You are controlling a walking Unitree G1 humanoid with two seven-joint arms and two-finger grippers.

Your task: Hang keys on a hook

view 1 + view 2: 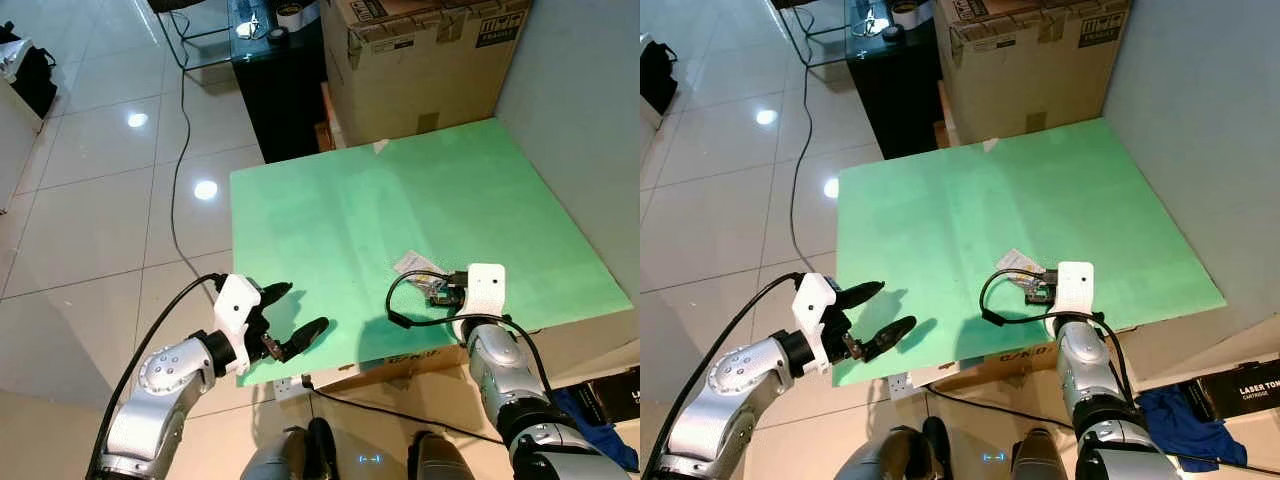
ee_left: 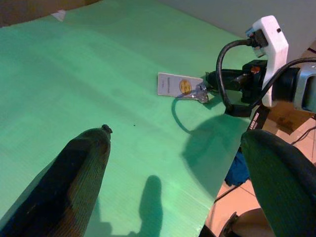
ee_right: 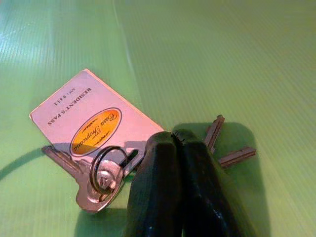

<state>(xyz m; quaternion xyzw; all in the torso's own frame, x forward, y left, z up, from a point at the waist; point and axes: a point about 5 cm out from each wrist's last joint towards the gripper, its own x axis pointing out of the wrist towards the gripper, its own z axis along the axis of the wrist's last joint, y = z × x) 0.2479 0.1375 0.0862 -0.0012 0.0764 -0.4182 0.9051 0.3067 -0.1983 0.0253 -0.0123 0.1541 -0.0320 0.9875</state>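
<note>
Tabletop: I see a green tabletop [image 1: 340, 200] below me, running up to a grey wall on my right.
Keys: a bunch of keys [image 3: 101, 175] lies flat on the green surface toward its near right part. One silver key with a round head sits on a ring, and two more blades stick out on the other side of the pincer.
Card: a white pass card [image 3: 94, 121] with an orange oval on it is joined to the bunch and lies flat, touching the keys.
Right pincer: my right pincer [image 3: 177, 143] is down at the keys with its two black fingers pressed together. I cannot tell from the wrist view whether the ring is caught between them. Seen from the head, the tips are hidden behind the white wrist housing.
Left pincer: my left pincer [image 1: 298, 318] is wide open with nothing in it, held over the near left corner of the tabletop, well apart from the keys.
Surroundings: a cardboard box [image 1: 425, 60] stands past the far edge, a black stand [image 1: 275, 85] beside it. A black cable [image 1: 180, 150] trails across the white tiled floor [image 1: 90, 190].
</note>
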